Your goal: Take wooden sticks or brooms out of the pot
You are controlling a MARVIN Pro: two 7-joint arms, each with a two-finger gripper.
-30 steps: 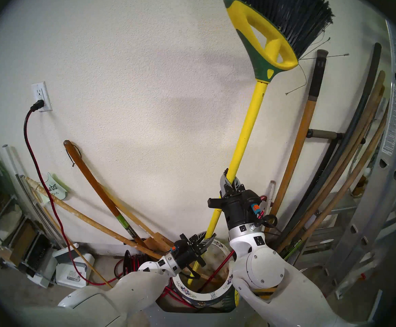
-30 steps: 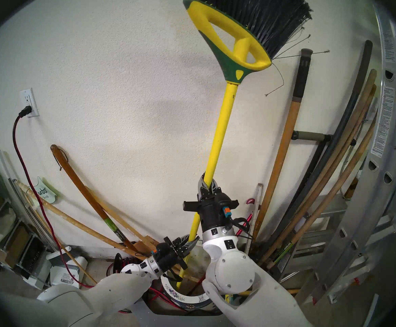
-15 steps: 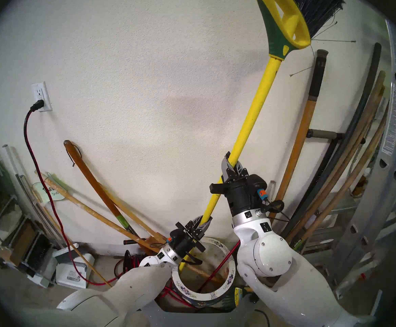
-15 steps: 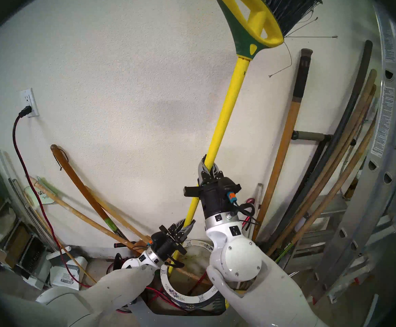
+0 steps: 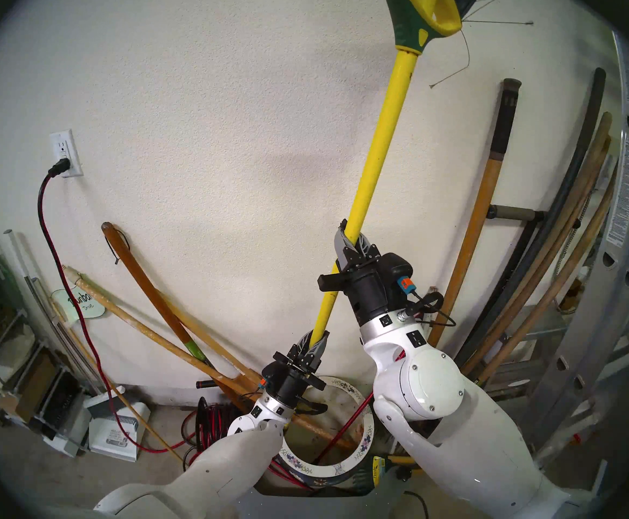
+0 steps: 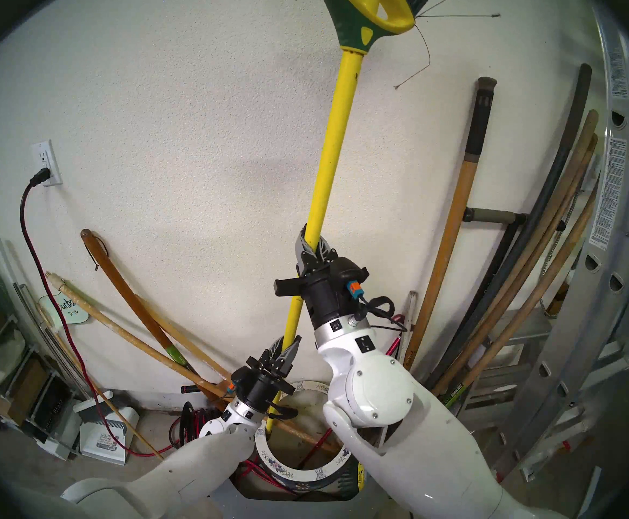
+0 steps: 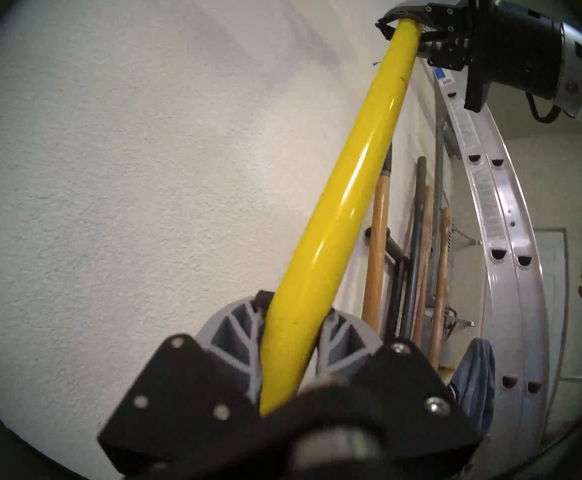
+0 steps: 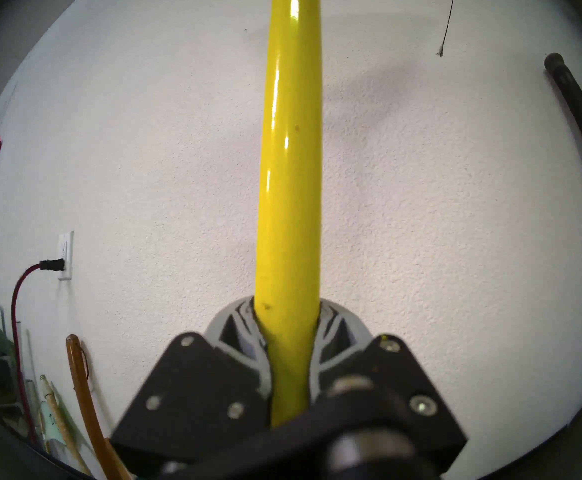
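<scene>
1. Broom (image 5: 378,162): long yellow pole, head uppermost and cut off by the top edge of the head views. Lower end sits just inside the pot (image 5: 357,462), near its left rim, not yet clear of it.
2. Long axis: steep but tilted, running from the pot at lower left up to the head at upper right, close in front of the wall (image 5: 193,132).
3. Right gripper (image 5: 352,239): clamped on the pole about midway up, fingers wrapped round it in the right wrist view.
4. Left gripper (image 5: 314,344): clamped on the same pole lower down, just above the pot rim.
5. Step in hand, judged: lifting the broom out. To do it well, draw both grips along the pole's own line so the butt end does not scrape the rim.
6. Watch the red cane (image 5: 346,432) and the wooden stick (image 5: 178,351) lying across the pot mouth; the pole passes close to both.
7. Ladder (image 5: 620,245) and leaning handles (image 5: 470,245) stand to the right; keep the head from swinging that way.
</scene>
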